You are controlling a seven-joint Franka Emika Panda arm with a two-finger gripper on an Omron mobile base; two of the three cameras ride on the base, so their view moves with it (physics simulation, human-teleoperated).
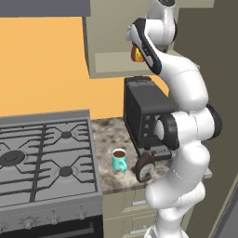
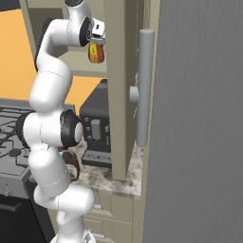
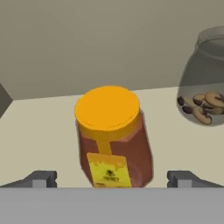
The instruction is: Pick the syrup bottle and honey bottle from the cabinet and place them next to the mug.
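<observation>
The honey bottle, amber with an orange cap and a yellow label, stands on the shelf of the beige cabinet. My gripper is open around it, one fingertip on each side and neither touching. From the right base view the gripper sits just above the honey bottle; in the left base view the arm hides most of the honey bottle. The dark-brown syrup bottle stands on the counter just right of the teal mug.
A grey glass jar with nuts stands on the shelf right of the honey bottle. A black appliance sits on the counter under the cabinet. The stove is at the left. A tall grey door stands at the right.
</observation>
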